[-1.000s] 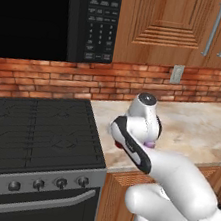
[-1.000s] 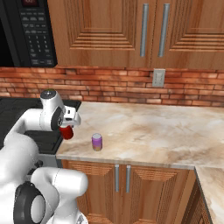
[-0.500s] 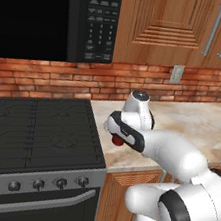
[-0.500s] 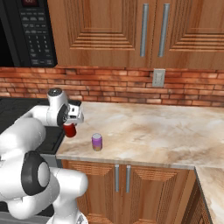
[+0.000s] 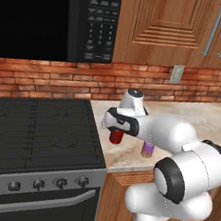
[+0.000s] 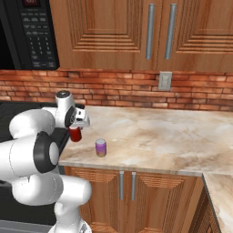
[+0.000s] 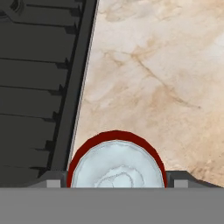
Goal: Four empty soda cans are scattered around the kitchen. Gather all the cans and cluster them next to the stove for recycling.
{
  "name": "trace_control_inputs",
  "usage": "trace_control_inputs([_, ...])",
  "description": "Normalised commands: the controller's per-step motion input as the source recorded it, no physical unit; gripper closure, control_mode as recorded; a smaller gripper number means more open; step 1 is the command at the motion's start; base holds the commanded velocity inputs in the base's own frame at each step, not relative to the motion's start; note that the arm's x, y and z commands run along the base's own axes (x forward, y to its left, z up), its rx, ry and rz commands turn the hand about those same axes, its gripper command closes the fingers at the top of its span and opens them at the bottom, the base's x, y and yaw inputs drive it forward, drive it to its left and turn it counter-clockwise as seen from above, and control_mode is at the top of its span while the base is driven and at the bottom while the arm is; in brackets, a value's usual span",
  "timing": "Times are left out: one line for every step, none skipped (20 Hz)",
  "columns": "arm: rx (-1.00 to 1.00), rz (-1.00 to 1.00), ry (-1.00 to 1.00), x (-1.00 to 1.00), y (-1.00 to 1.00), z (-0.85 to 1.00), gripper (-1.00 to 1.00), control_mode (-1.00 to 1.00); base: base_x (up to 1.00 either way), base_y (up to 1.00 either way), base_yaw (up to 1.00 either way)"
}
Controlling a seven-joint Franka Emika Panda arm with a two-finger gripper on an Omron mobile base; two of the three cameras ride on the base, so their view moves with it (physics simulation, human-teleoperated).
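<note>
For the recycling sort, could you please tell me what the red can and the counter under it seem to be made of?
Red can: likely painted metal, judging by its glossy red wall and pale silvery lid.
Counter: looks like polished beige stone, marble or an imitation, going by its brown veining and smooth surface.

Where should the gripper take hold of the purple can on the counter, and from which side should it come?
Grip the purple can across its round side wall, coming down from above. It stands upright on the counter, apart from the red can, so both sides are free for the fingers.
</note>
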Motion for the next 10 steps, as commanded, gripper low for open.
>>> trace_control_inputs([0.00, 0.00, 0.01, 0.26, 0.07, -0.26, 1.00, -1.00, 0.00, 0.00, 0.00])
trace_control_inputs([0.00, 0.00, 0.01, 0.25, 0.06, -0.26, 1.00, -1.00, 0.00, 0.00, 0.00])
trace_control_inputs([0.00, 0.00, 0.00, 0.23, 0.05, -0.25, 1.00, -1.00, 0.00, 0.00, 0.00])
trace_control_inputs([0.00, 0.00, 0.00, 0.24, 0.04, -0.26, 1.00, -1.00, 0.00, 0.00, 0.00])
trace_control_inputs([0.00, 0.00, 0.00, 0.22, 0.04, -0.25, 1.00, -1.00, 0.00, 0.00, 0.00])
trace_control_inputs([0.00, 0.00, 0.00, 0.22, 0.07, -0.29, 1.00, -1.00, 0.00, 0.00, 0.00])
trace_control_inputs([0.00, 0.00, 0.00, 0.21, 0.05, -0.29, 1.00, -1.00, 0.00, 0.00, 0.00])
trace_control_inputs([0.00, 0.00, 0.00, 0.19, 0.05, -0.31, 1.00, -1.00, 0.00, 0.00, 0.00])
trace_control_inputs([0.00, 0.00, 0.00, 0.19, 0.03, -0.31, 1.00, -1.00, 0.00, 0.00, 0.00])
trace_control_inputs([0.00, 0.00, 0.00, 0.20, 0.03, -0.31, 1.00, -1.00, 0.00, 0.00, 0.00])
